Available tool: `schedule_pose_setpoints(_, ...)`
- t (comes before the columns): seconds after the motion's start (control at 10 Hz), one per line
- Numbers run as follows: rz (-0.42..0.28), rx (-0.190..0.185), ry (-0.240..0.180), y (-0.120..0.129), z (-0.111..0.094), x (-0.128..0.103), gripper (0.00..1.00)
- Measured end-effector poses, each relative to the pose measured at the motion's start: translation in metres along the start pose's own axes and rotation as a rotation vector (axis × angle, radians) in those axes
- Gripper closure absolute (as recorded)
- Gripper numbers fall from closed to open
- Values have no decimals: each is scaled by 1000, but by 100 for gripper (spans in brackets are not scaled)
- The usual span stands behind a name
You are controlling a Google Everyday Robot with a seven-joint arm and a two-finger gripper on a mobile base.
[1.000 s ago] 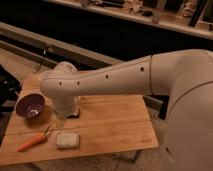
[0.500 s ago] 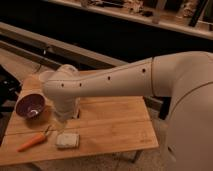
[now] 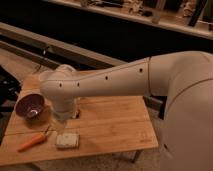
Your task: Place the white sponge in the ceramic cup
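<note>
**End effector (image 3: 60,126) poised over white sponge (image 3: 67,141)**

Hovered released, fingers spread and empty, above the near-left part of the tabletop (image 3: 115,120). Found the white sponge lying flat on the wood below and slightly right of the fingertips. Noted an orange carrot (image 3: 31,143) and a purple bowl (image 3: 19,104) farther left.

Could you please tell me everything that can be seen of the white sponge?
The white sponge is a small, flat, off-white pad, rectangular with rounded corners and soft-looking. It lies flat on the wooden table, near the edge closest to the camera, with nothing on top. A carrot lies apart beside it. The gripper, open, hangs over its rear corner; whether they touch cannot be told.
</note>
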Motion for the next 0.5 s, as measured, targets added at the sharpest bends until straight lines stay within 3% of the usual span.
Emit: schedule_pose_setpoints(0.5,-246,-59,39,36,19,-26,35)
